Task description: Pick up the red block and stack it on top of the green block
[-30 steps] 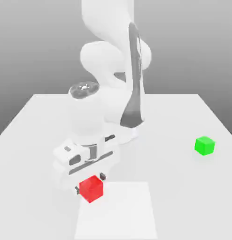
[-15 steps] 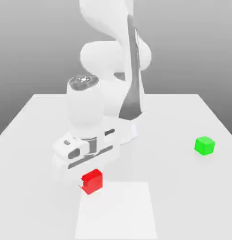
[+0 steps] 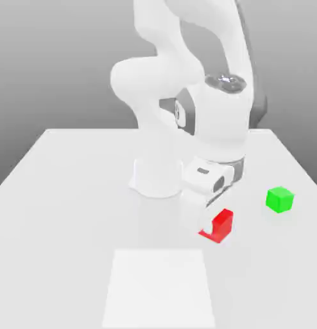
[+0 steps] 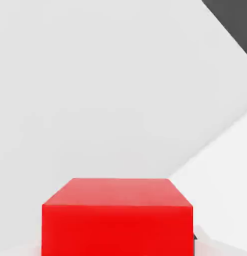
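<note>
Under the hand (image 3: 212,226), red block (image 3: 220,225) — clamped (green block (image 3: 280,199) apart)

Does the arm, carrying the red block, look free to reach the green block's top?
Probably yes: the green block stands alone on the table, nothing between it and the red block.

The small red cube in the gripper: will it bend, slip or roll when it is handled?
The small bright red cube probably stays rigid, since its edges look straight in the gripper. Its flat faces make rolling unlikely. The plain smooth faces might slip somewhat.
</note>
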### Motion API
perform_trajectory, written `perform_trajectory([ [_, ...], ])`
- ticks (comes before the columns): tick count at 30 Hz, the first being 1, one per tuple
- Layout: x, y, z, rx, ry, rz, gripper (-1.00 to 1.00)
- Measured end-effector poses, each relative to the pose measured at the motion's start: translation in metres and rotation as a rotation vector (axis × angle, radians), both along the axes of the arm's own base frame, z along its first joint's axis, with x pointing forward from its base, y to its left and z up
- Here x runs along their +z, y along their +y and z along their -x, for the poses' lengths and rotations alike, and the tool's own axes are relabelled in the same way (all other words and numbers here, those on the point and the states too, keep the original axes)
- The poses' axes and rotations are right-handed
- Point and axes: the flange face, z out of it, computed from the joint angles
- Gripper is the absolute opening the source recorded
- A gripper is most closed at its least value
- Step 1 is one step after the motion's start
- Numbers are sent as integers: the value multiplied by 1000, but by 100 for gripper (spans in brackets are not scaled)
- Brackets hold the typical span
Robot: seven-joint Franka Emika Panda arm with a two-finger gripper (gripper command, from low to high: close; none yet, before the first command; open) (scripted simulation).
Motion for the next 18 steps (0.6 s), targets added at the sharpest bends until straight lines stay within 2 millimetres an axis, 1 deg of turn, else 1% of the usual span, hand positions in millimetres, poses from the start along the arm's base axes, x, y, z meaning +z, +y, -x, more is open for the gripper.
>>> perform_trajectory([
  [2, 3, 35, 22, 41, 1, 0, -100],
  [5, 8, 82, 61, 103, 1, 3, -100],
  [8, 12, 121, 107, 164, -1, 9, -100],
  [10, 14, 142, 141, 205, -4, 14, -100],
  [13, 15, 166, 194, 263, -10, 22, -100],
  [14, 11, 169, 201, 271, -12, 24, -100],
  [15, 4, 171, 205, 274, -14, 26, -100],
  [18, -22, 172, 206, 272, -17, 27, -100],
])
